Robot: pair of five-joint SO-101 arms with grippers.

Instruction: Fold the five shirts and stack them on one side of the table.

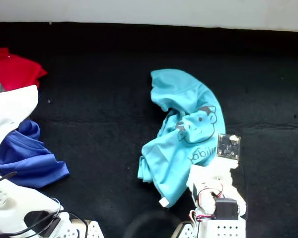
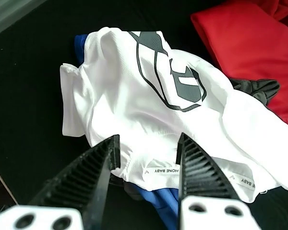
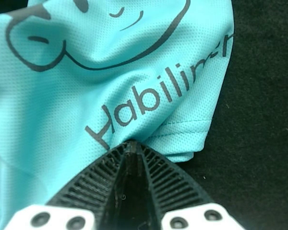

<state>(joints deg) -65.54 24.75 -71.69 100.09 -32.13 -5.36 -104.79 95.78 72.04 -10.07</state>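
A shirt (image 1: 181,134) lies in the middle of the table (image 1: 99,64), the right gripper (image 3: 129,143) at its near edge; a heap (image 1: 12,109) of shirts sits at the left edge, the left gripper (image 2: 149,139) over it.

the turquoise shirt (image 1: 181,134) lies crumpled near the middle of the table (image 1: 99,99), not folded, and it has a dark cartoon face and some lettering printed on it. at the left edge four more shirts lie in a loose heap. the red shirt (image 1: 12,69) is farthest back. the white shirt (image 1: 10,109), with a black print, lies partly over it. the blue shirt (image 1: 27,156) comes out bunched from under the white one, on the near side.
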